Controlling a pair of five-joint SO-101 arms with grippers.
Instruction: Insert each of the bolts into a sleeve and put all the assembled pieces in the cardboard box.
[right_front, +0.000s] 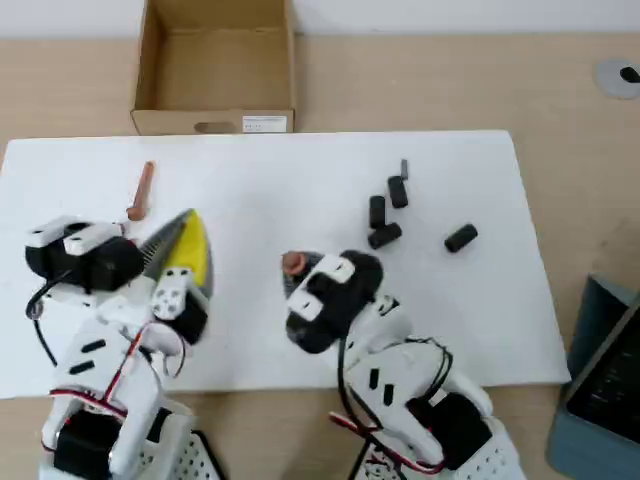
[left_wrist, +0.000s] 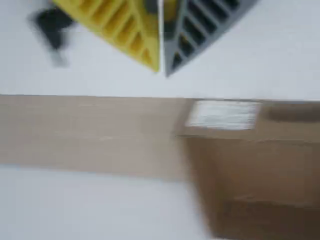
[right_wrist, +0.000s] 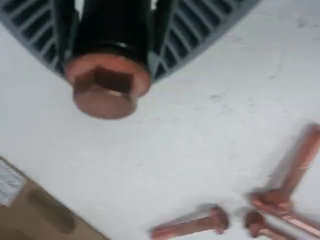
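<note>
One assembled piece (right_front: 292, 262) clamped in right gripper (right_wrist: 111, 45), centre frame; left gripper (left_wrist: 161, 65) pinched together on nothing; cardboard box (right_front: 215, 122), upper left, looks empty; sleeves (right_front: 385, 236) and bolts (right_wrist: 190, 225) lie loose.

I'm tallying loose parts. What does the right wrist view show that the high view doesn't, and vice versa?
Right wrist view only: the black sleeve that the right gripper grips, around the held bolt, and a cluster of loose bolts. High view only: four loose sleeves, the left gripper and the cardboard box's open inside. Both: the right gripper, the held bolt's copper head, the white mat and the cardboard box. The high view's single bolt may belong to that cluster; I cannot tell.
</note>
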